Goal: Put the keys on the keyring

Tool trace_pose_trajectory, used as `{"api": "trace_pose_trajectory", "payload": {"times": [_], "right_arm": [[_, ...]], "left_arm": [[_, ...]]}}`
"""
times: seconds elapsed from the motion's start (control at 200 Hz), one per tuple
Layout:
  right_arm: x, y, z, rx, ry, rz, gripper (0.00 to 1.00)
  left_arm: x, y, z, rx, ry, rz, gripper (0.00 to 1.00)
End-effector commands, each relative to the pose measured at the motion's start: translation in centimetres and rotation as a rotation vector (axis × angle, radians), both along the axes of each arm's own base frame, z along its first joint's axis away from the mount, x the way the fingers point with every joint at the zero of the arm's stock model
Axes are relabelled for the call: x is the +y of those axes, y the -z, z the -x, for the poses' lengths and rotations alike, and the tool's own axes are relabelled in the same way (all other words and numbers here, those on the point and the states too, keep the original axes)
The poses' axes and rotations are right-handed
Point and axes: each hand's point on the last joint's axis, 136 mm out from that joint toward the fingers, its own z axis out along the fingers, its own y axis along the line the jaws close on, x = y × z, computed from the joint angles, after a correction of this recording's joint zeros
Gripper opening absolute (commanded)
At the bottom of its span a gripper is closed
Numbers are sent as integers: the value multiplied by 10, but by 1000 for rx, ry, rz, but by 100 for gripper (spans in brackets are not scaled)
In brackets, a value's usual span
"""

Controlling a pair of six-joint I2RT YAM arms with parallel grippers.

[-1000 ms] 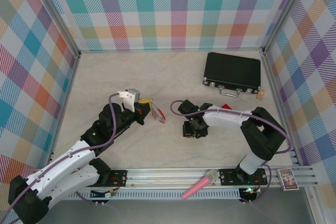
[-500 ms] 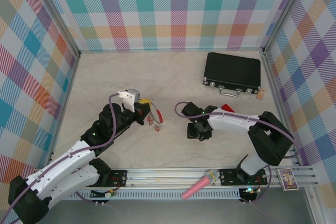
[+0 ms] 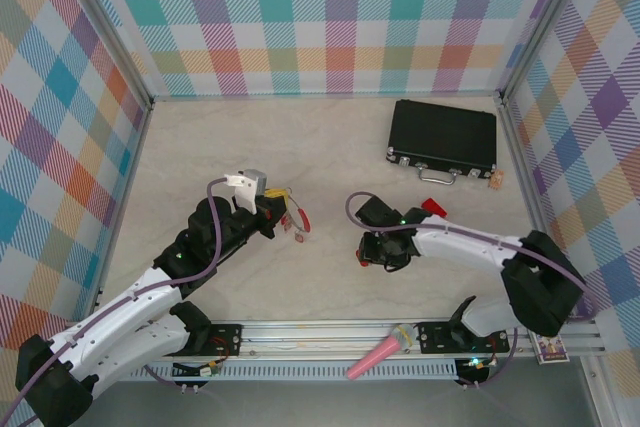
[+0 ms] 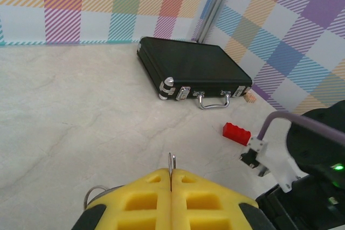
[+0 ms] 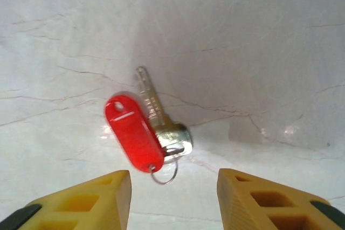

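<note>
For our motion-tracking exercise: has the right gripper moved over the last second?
Yes. The right gripper has shifted right, now almost under the left end of the black case.

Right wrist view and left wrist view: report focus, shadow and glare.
Right wrist view: key and red tag fairly sharp, yellow fingers soft, broad grey shadow on the table, small glints lower right. Left wrist view: briefcase crisp, near fingers blurred, even light.

Bright, even light falls from overhead, and shadows are soft. The top view is sharp across the table [image 3: 200,157]. In the right wrist view a broad grey shadow spreads from 12 to 3 o'clock, glare specks sit at 4 o'clock, the key [image 5: 173,134] is crisp and the right fingers [image 5: 91,200] are blurred. In the left wrist view the left fingers [image 4: 145,203] at 6 o'clock are out of focus.
</note>
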Motion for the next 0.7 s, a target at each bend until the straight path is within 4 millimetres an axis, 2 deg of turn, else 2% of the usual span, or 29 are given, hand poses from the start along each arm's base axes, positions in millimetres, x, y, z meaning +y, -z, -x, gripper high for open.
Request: {"api": "trace_pose_trajectory", "payload": {"times": [0.0,0.26,0.57,0.695], "right_arm": [[9,-5,3,0,117,-131,42],[4,0,11,18,350,-288,37],[13,9,13,60,457,-386,32],[11,10,15,62,489,-388,32]], "left_arm": [[0,-14,0,-50,5,50,0],[-2,-14,3,-51,19,72,0],[0,-19,7,-63,23,89,0],[0,-19,7,-61,28,92,0]]}}
